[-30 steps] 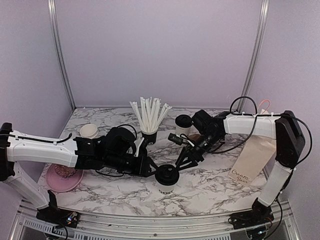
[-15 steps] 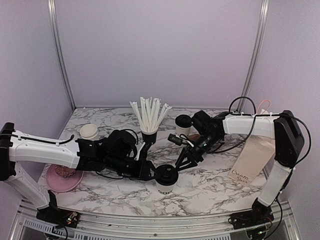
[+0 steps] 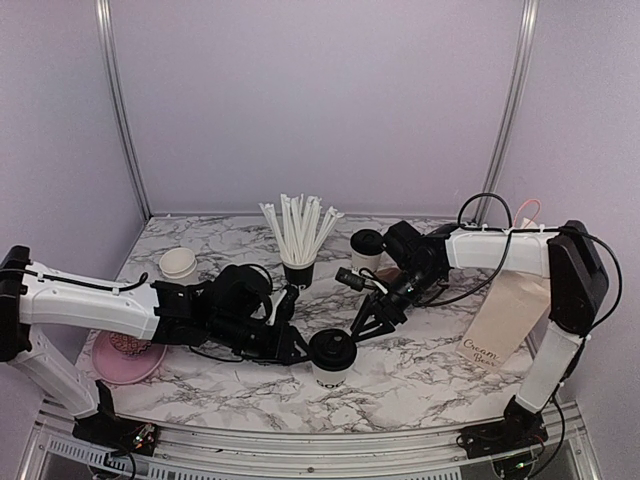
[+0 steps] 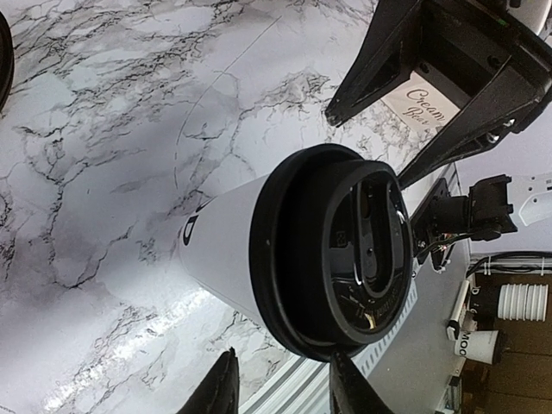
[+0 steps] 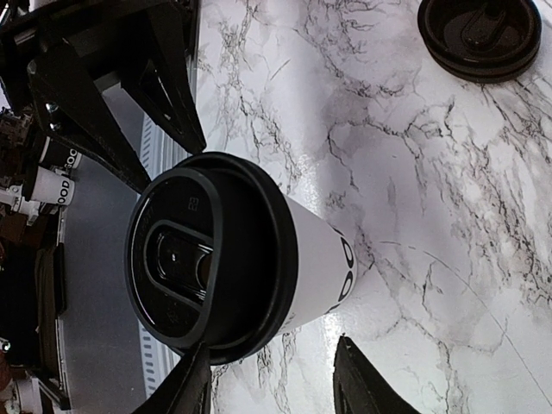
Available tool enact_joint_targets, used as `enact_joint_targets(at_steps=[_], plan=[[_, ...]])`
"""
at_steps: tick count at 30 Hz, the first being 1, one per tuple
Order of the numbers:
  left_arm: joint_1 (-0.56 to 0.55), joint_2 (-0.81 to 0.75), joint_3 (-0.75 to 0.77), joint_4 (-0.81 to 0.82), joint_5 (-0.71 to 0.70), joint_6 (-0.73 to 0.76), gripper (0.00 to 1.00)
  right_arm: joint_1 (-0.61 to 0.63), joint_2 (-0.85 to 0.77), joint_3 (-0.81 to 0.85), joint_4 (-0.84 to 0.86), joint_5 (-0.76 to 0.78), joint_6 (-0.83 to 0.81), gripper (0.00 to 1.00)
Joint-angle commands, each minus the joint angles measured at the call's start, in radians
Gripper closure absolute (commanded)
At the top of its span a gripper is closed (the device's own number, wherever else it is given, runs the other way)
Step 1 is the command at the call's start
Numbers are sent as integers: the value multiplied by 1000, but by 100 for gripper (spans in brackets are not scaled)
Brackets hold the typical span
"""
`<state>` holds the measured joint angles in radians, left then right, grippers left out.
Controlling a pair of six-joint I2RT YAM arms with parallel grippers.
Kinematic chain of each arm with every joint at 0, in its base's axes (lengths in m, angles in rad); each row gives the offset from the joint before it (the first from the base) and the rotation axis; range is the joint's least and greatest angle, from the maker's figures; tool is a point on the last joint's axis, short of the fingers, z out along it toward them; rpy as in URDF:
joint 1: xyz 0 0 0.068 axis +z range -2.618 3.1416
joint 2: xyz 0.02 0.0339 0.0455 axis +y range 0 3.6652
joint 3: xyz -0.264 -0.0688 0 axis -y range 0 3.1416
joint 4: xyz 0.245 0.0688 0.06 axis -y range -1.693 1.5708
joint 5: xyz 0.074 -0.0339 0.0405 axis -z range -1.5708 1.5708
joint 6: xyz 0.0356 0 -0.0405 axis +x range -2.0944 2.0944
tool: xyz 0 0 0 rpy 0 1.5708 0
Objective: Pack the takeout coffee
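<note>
Both arms low over the bench, jaws apart on either side of the near takeout coffee.

My left arm (image 3: pixel 90 300) lies stretched almost flat from 9 o'clock toward the near middle of the bench (image 3: pixel 430 372). Its jaws stand apart, the fingers (image 4: pixel 220 388) just short of the near lidded cup (image 3: pixel 333 358). That cup stands upright at about 6 o'clock on the marble. My right arm (image 3: pixel 500 250) folds in from 3 o'clock with the wrist tipped down, its jaws also apart at the cup's 1 o'clock, gripping nothing. Of the cup's base lettering, my right wrist view shows only "OO". Farther back, the far lidded cup (image 3: pixel 368 248) stands at 1 o'clock and the black cup of straws (image 3: pixel 298 272) at 11. At 3 o'clock a paper bag (image 3: pixel 505 310) reads "Cream", then a word I cannot make out.
</note>
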<state>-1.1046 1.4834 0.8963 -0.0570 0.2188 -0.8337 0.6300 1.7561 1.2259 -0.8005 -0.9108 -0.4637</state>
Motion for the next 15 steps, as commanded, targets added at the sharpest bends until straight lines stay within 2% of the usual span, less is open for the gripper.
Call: enact_joint_targets(at_steps=[1,9,15], plan=[[-1,27,16,13,7,15,64,-4,12,1,14,-4,4,54],[10,43,20,29,9,20,64,-4,36,3,17,-12,3,54],[33,54,-10,97,70,-31,64,-3,51,4,17,-12,0,54]])
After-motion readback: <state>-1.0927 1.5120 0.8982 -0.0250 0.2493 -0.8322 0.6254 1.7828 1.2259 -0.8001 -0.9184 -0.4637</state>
